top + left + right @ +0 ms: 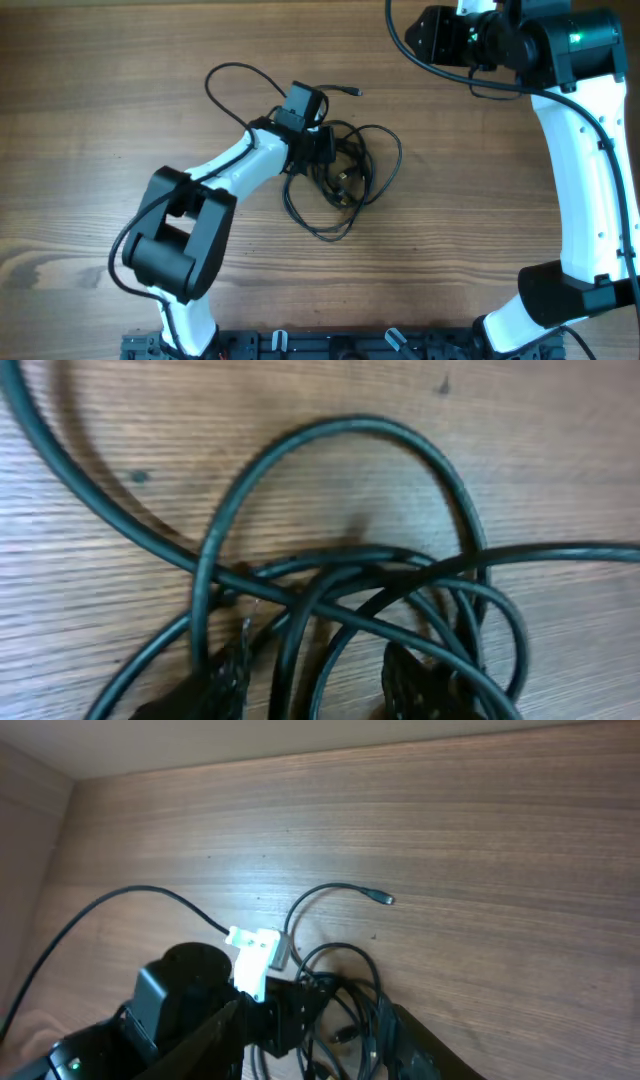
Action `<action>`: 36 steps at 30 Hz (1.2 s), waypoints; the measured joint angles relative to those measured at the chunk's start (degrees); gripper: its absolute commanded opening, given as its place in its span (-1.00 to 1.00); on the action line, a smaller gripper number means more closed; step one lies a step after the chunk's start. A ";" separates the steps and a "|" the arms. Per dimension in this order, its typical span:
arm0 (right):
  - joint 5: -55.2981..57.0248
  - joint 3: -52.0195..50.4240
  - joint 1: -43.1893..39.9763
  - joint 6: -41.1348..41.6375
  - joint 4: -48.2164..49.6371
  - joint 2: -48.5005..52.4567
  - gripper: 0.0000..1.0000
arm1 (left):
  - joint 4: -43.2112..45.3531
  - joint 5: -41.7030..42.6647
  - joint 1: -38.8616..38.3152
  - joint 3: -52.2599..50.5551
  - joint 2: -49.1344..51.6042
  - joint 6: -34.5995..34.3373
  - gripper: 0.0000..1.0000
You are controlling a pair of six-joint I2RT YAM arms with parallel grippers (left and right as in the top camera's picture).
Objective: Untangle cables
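The cables [352, 168] are thin black cords tangled in a loose pile at the table's middle, with one loop running out to the right and a plug end [355, 92] at the top. My left gripper [325, 152] is down in the pile's left side. In the left wrist view its fingers [320, 690] are apart and straddle several crossing strands [330, 575]. My right gripper [440, 35] is open and empty, held high at the upper right. Its wrist view [315, 1050] looks down on the tangle [345, 975].
The wooden table [480, 200] stretches bare around the pile. The right arm's white body [585, 170] stands along the right side. A thick black arm cable [420, 55] hangs near the right gripper. A dark rail [330, 345] lines the front edge.
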 measured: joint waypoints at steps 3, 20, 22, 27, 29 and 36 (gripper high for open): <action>0.46 0.00 0.00 0.00 0.00 0.00 -0.11 | 0.02 -0.72 -0.15 0.00 0.26 0.50 -0.90; -5.03 0.00 -0.02 -3.61 0.79 0.15 -0.01 | -4.24 -0.96 3.93 5.20 -40.28 -5.20 -0.92; -13.73 0.00 -0.02 -9.77 0.92 0.33 0.05 | -3.80 -1.16 5.95 5.22 -44.35 -11.41 -0.92; -22.95 0.00 1.99 -18.82 -1.11 1.88 0.18 | -6.05 0.28 6.58 5.29 -45.24 -21.97 -0.92; -24.15 0.00 4.68 -22.62 -2.69 3.87 0.23 | -6.08 0.48 6.58 5.27 -45.24 -24.22 -0.92; -26.23 0.00 12.24 -33.99 -5.90 8.83 -0.38 | -6.36 0.66 6.58 5.29 -45.24 -25.83 -0.92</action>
